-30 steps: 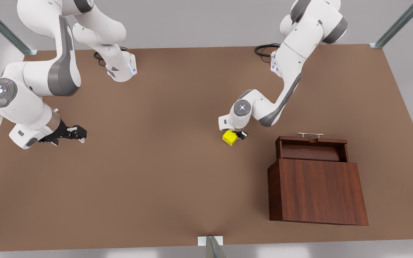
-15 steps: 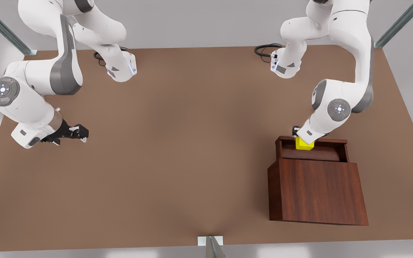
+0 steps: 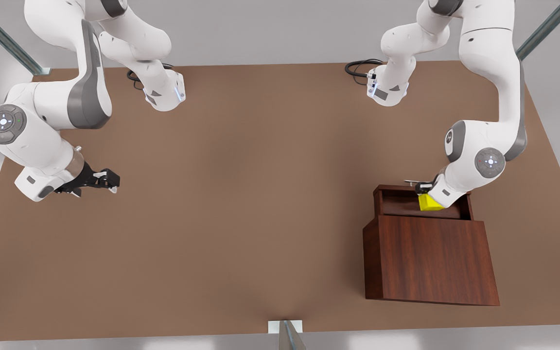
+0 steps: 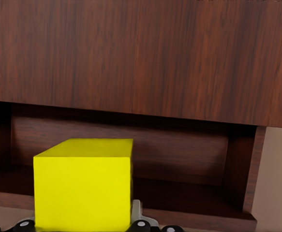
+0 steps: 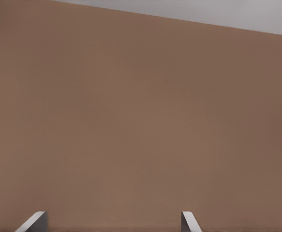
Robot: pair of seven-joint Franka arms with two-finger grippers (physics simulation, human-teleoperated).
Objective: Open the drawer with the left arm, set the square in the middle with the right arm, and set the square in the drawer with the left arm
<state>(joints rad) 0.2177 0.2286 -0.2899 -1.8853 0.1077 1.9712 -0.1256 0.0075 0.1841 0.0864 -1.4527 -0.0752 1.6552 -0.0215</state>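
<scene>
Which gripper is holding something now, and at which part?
The left gripper holds the yellow cube by its sides over the open drawer; the right gripper holds nothing.

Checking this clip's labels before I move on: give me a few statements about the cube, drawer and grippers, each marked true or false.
1. The left gripper holds the cube over the drawer. True.
2. The drawer is closed. False: it is pulled out of the box.
3. The right gripper is open above bare table. True.
4. The cube lies on the table's middle. False: it is at the drawer, in the left gripper.
5. The right gripper grips the handle. False: it waits far off, at the front view's left.
</scene>
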